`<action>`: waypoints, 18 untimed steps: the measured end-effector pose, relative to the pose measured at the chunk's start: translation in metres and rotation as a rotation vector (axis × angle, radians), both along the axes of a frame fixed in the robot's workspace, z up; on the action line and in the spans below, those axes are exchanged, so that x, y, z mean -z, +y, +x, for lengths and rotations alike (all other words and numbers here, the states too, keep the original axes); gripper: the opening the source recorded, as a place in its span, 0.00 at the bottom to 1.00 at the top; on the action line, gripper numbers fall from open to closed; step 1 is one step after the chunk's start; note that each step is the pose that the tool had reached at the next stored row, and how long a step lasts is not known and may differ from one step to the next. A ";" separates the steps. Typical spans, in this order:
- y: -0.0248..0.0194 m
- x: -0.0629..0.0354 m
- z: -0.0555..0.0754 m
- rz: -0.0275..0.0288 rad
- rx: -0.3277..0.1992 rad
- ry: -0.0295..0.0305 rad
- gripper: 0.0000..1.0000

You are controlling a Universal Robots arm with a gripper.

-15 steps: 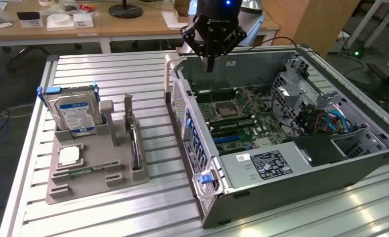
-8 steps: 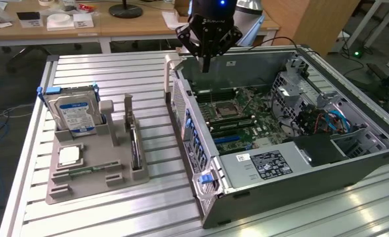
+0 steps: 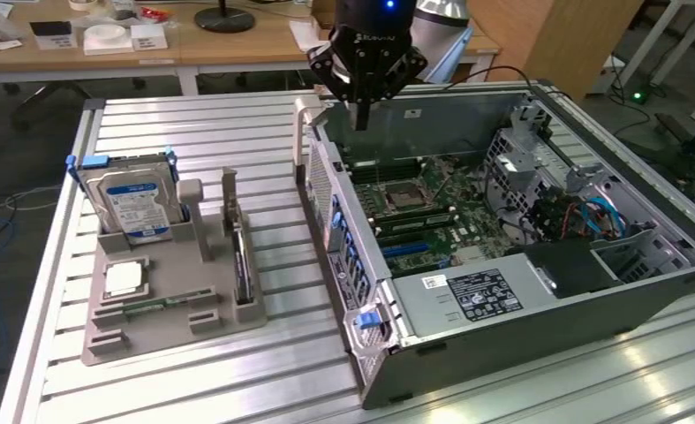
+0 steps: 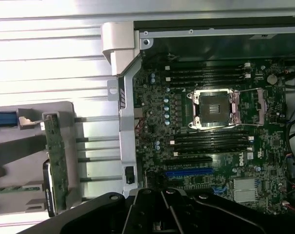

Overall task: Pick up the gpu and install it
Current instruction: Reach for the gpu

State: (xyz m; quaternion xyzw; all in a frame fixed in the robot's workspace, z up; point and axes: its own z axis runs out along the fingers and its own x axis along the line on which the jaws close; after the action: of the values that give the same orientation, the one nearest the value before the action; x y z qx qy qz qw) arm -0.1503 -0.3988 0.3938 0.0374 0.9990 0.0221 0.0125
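- The black gripper [image 3: 361, 117] hangs over the rear edge of the open dark-grey computer case [image 3: 536, 309] — fingers pressed together, holding nothing.
- Under it lies the green motherboard [image 4: 210, 146].
- The gpu [image 3: 242, 263], a thin green card with a dark face, stands on edge in the grey plastic holder [image 3: 164, 269] — well apart from the gripper, near 1 silver hard drive [image 3: 135, 203].

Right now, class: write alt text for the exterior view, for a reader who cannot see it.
A robot arm's gripper hangs over the edge of an open computer case lying on a slatted metal table, its motherboard exposed. At the exterior view's left, the gpu stands on edge in a grey rack that also holds a hard drive.
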 end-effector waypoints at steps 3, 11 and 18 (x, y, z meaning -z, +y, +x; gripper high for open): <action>-0.0001 -0.0001 -0.002 -0.0001 0.000 0.0001 0.11; 0.0000 0.0000 -0.009 0.0000 0.000 0.0001 0.11; 0.0000 0.0000 -0.013 0.0000 0.000 0.0003 0.11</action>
State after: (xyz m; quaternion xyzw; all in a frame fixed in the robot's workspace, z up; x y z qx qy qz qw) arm -0.1634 -0.3988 0.3938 0.0374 0.9990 0.0221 0.0124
